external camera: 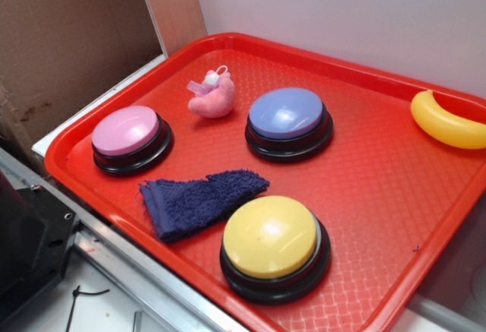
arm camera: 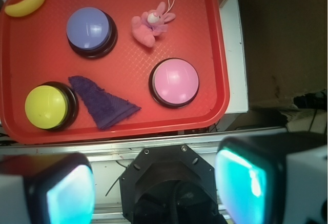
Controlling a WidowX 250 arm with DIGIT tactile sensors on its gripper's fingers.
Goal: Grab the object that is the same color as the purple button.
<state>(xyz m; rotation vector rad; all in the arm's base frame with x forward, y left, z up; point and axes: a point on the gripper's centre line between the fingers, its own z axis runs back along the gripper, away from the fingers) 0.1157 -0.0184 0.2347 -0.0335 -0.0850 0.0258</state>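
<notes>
Tool (arm camera: 154,183) high above the tray's near edge, pads wide apart, holding nothing. Reach step not begun. Purple cloth (external camera: 199,201) flat on red tray (external camera: 380,172), touching yellow button (external camera: 273,245), well short of purple button (external camera: 288,119). Next: down onto the cloth's free left end, clear of tray rim

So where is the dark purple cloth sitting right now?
In the exterior view the cloth lies flat on the red tray near its front edge, between the pink button and the yellow button.
</notes>
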